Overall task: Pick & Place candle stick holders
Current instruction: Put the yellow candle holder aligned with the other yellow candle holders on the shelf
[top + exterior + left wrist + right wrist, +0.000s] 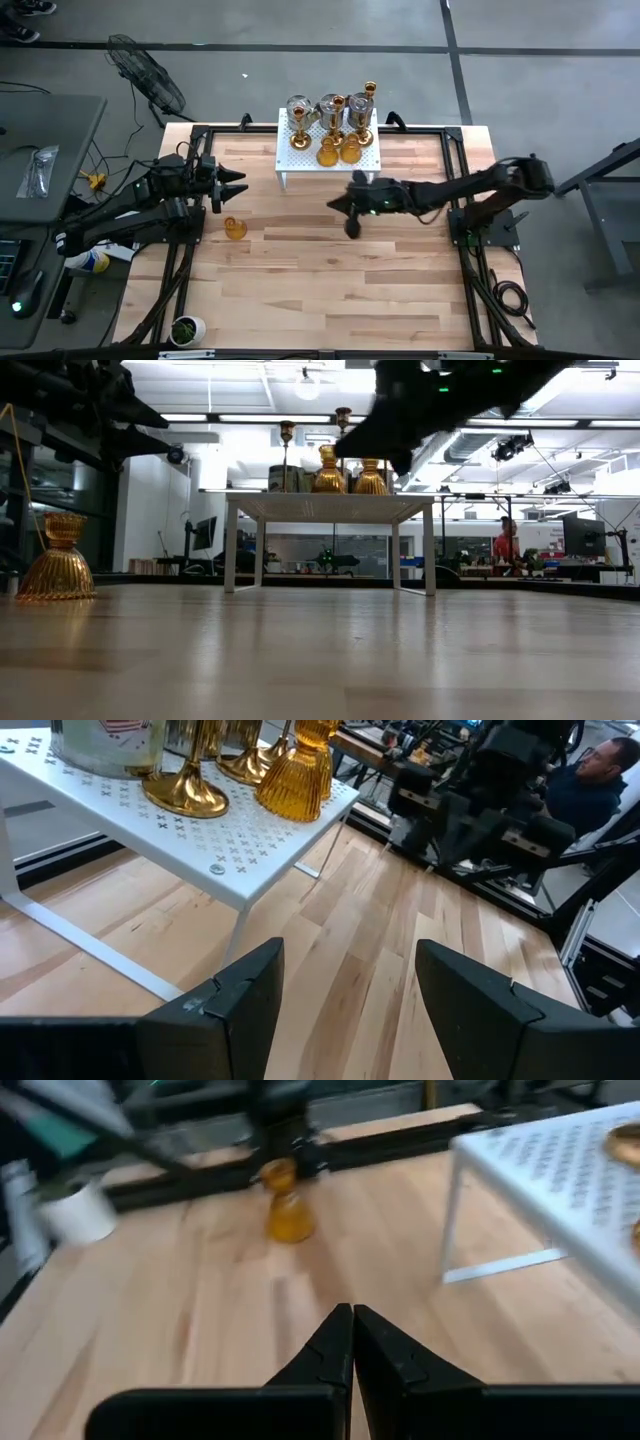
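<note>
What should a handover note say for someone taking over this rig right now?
Left gripper: open, empty, at the table's left edge just above the lone amber holder.
Right gripper: shut, empty, over the middle of the table in front of the white stand.
Holders: one amber holder stands alone on the wood near the left arm. The other holders, silver, gold and amber, are all on the stand.
Done: apparently one holder off the stand, if that is the direction of the job.
Left: the stand's holders; neither gripper carries anything.
</note>
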Robot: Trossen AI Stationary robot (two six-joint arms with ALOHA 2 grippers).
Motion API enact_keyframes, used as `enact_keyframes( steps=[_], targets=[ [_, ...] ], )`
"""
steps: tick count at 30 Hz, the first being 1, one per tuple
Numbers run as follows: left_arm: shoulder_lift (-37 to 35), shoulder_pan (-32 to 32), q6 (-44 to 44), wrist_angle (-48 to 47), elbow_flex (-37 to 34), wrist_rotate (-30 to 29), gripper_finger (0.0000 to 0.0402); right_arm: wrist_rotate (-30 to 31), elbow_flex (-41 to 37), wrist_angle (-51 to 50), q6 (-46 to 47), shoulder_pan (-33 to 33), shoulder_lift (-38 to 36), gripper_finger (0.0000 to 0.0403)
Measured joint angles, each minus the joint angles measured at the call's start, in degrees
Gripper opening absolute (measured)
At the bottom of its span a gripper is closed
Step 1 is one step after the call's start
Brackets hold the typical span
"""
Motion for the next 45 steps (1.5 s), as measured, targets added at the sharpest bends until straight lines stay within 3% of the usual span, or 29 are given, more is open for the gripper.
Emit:
enact_keyframes(
  steps=[11, 21, 32, 40, 45],
  targets=[
    [-0.02, 0.00, 0.00, -0.29, 0.00, 0.10, 0.0223, -0.46, -19.57, 1.66, 1.75, 4.08, -20.49, 0.0003],
    [-0.02, 0.00, 0.00, -0.42, 0.00, 0.15, 0.0223, -0.68, -33.61, 1.62, 4.23, 4.02, -38.24, 0.0003],
    [-0.02, 0.00, 0.00, -0.43, 0.00, 0.14, 0.0223, -3.42, -41.51, 1.53, 5.82, 3.09, -50.81, 0.0003],
    [-0.01, 0.00, 0.00, -0.41, 0.00, 0.14, 0.0223, -3.42, -44.26, 1.12, 6.95, 3.09, -54.21, 0.0003],
    [-0.02, 0.00, 0.00, -0.43, 0.00, 0.13, 0.0223, -4.76, -44.27, 0.15, 1.98, 3.09, -56.89, 0.0003]
  ],
)
